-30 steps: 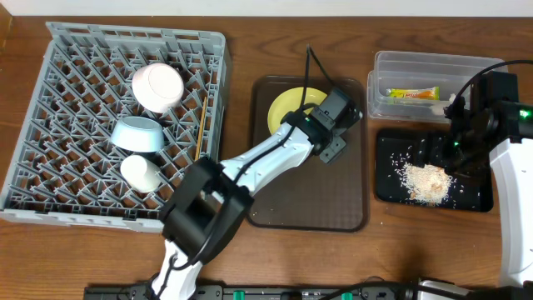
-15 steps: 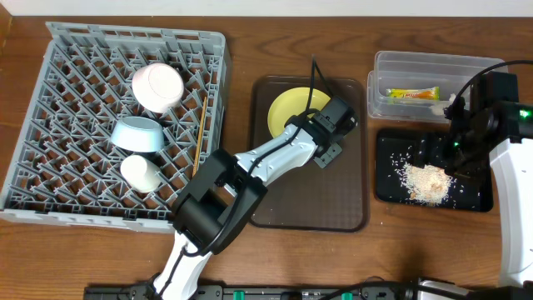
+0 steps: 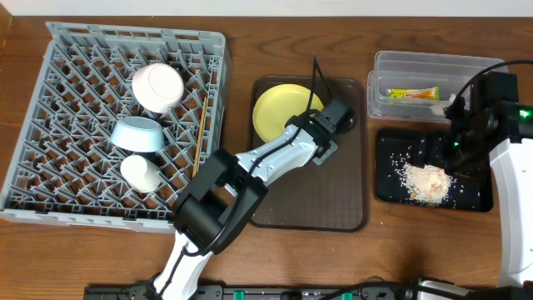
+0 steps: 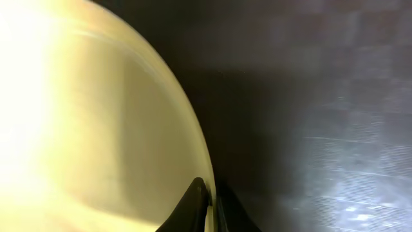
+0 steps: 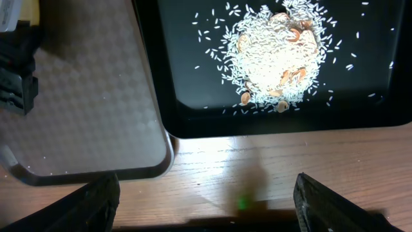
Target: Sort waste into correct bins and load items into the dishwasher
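The pale yellow plate (image 3: 277,112) lies at the back of the brown serving tray (image 3: 325,196). My left gripper (image 3: 315,132) is shut on its right rim; in the left wrist view the two dark fingertips (image 4: 198,201) pinch the plate (image 4: 84,122) edge. The dishwasher rack (image 3: 58,100) holds a white bowl (image 3: 156,86), a light blue bowl (image 3: 137,133), a white cup (image 3: 140,172) and chopsticks (image 3: 200,125). The snack wrapper (image 3: 412,94) lies in the clear tub (image 3: 433,62). Rice crumbs (image 3: 426,182) (image 5: 277,55) sit in the black tray (image 3: 391,158). My right gripper (image 3: 440,152) (image 5: 209,206) hangs open over it, holding nothing.
The brown tray's near half is bare. In the right wrist view the brown tray (image 5: 77,96) borders the black tray (image 5: 180,77), with bare wooden table (image 5: 257,167) in front of both. The right arm's body rises over the table's right edge.
My left gripper has shut on the plate's rim. The plate has shifted left and shows more of its face. The right arm has not moved.
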`<state>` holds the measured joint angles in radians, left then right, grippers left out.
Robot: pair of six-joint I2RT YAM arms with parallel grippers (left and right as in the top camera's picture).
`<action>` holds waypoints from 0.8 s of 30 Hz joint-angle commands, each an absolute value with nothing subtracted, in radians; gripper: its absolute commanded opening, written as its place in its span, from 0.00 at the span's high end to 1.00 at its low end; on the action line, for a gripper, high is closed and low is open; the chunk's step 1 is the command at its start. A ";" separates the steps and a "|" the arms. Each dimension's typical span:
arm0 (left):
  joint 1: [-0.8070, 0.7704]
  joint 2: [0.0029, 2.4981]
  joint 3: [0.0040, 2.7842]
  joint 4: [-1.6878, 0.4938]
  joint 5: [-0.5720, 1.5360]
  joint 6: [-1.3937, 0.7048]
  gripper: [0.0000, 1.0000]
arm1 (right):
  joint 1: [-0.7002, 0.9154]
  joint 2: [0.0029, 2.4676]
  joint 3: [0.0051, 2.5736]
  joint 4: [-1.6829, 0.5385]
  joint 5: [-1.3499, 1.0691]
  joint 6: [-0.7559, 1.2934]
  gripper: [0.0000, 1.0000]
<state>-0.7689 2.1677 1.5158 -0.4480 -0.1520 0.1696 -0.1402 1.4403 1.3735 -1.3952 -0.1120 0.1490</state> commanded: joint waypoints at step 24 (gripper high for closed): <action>-0.781 2.088 1.525 -0.569 -0.287 0.183 0.92 | -0.152 1.425 1.381 -1.404 -0.125 0.141 0.16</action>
